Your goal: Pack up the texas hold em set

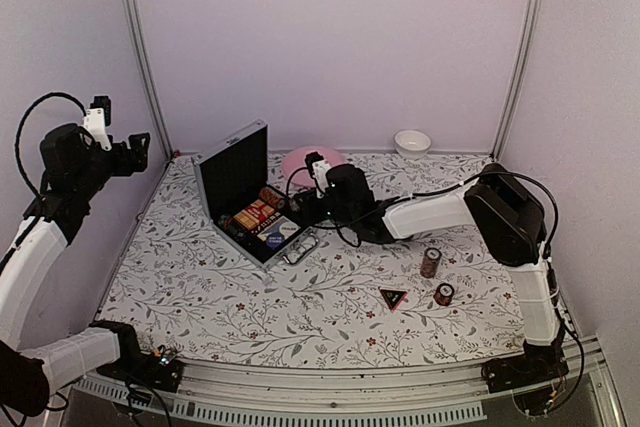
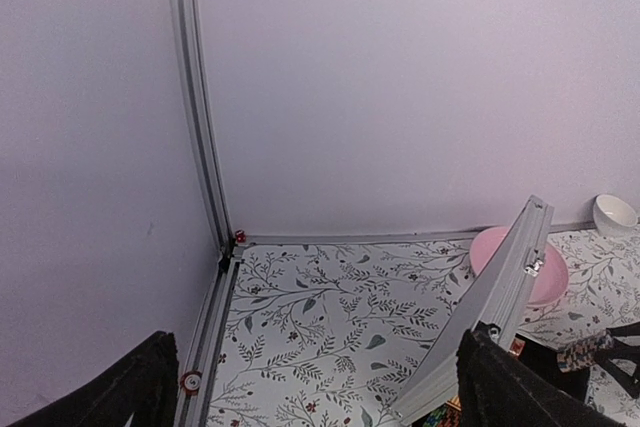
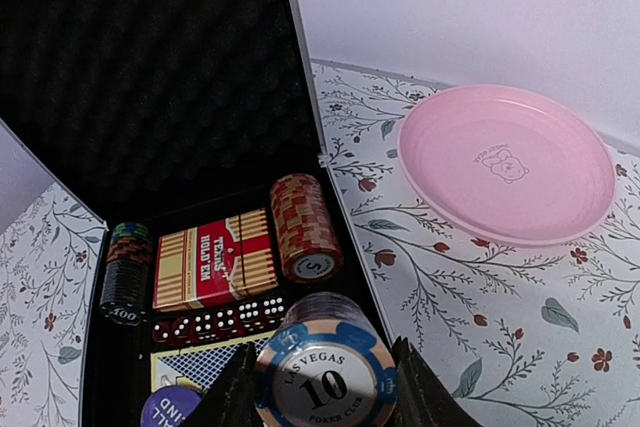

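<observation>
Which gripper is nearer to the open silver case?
Right. The right gripper holds a blue chip stack just over the case; the left gripper hangs high at the far left, well apart from it.

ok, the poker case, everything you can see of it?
Silver aluminium case, open on the table left of centre, lid raised, black egg-crate foam lining. Inside: red-cream chip stack, dark chip stack, red card deck, red dice. The right tool holds a blue-white chip stack over it; pink plate behind.
</observation>
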`<state>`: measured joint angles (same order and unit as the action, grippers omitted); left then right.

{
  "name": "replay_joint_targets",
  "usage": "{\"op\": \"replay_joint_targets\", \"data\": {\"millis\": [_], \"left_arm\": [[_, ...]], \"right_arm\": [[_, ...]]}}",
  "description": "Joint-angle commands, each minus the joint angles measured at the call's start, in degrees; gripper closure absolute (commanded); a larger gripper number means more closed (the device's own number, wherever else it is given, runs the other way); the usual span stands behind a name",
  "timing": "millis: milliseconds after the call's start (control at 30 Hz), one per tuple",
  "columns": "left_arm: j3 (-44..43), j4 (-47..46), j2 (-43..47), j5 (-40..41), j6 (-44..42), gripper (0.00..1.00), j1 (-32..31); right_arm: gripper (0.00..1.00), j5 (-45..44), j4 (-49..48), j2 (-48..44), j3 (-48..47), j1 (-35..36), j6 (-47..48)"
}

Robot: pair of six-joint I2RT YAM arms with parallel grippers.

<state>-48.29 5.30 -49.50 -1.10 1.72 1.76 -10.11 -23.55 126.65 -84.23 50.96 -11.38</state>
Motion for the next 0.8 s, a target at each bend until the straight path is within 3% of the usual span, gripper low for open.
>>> {"op": "replay_joint_targets", "data": {"millis": [0,333,433,567,767], "left_arm": [[0.65,-1.21,0.39,-0.6,0.04,0.03,-0.51],[0.66,-1.23,-0.08,-0.7,-0.15,0.03,-0.52],[0.66,-1.17,-0.12,-0.61,-0.13,0.03,-0.53],[0.66,-1.17,-0.21,-0.64,-0.25,0.03,-0.47],[0.68,-1.22,-0.25,-0.7,-0.06,0.03,-0.5]], "right_arm": [[0.98,-0.47,-5.86,2.76,-4.31,0.11,1.79],[0.94,-1.69,-5.32,4.23,-3.23,0.12,-1.35],[0.74,-2.0,-5.14,2.95,-0.94,0.13,-2.27],[0.61,-1.58,-5.01,0.2,2.57,0.15,-2.64],[0.28,-0.39,-2.35,-4.86,5.02,0.11,-2.34]]}}
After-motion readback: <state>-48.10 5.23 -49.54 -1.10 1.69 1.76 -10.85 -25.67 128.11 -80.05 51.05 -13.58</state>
